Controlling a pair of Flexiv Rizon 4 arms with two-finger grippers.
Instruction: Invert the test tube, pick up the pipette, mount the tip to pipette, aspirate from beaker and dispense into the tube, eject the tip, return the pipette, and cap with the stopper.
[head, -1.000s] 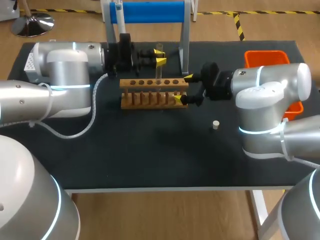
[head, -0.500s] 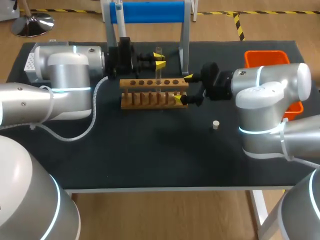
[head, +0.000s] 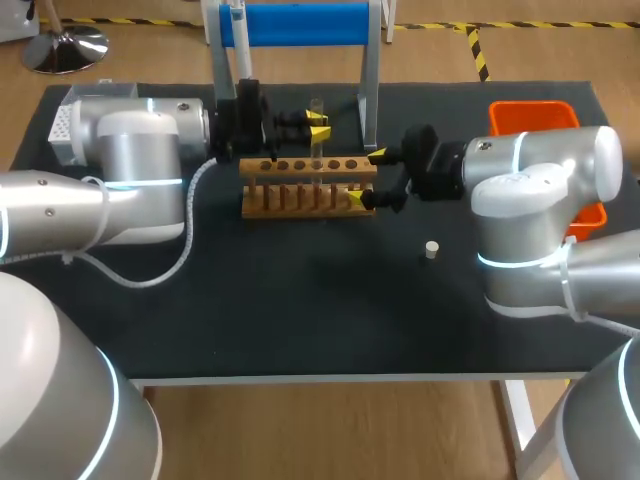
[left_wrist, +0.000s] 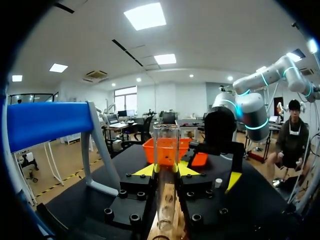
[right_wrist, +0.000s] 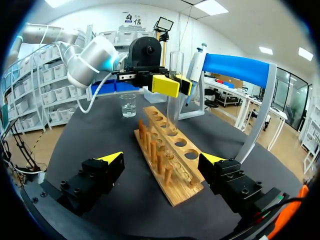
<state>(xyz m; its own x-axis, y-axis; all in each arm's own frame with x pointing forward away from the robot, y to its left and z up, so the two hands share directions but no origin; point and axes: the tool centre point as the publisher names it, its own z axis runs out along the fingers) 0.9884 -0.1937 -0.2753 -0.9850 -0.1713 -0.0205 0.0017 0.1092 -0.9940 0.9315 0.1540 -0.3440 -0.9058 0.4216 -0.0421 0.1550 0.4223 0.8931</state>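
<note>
A clear test tube (head: 317, 104) stands upright, mouth up, over the wooden rack (head: 300, 188). My left gripper (head: 318, 125) is shut on the tube's middle. In the left wrist view the tube (left_wrist: 166, 145) rises between the yellow tips of the left gripper (left_wrist: 166, 169). In the right wrist view the tube (right_wrist: 175, 100) has its lower end at a hole in the rack (right_wrist: 167, 150). My right gripper (head: 366, 177) is open, its tips straddling the rack's right end. A small pale stopper (head: 432, 249) lies on the mat. The pipette (right_wrist: 196, 65) hangs on the blue stand (head: 295, 25), and a beaker (right_wrist: 128, 106) stands beyond the rack.
An orange bin (head: 535, 117) sits at the back right, partly behind my right arm. A white tip box (head: 62, 122) is at the back left, beside my left arm. The stand's legs (head: 369, 90) come down just behind the rack.
My left gripper has come down slightly toward the rack with the tube in it. The right arm has not moved.
</note>
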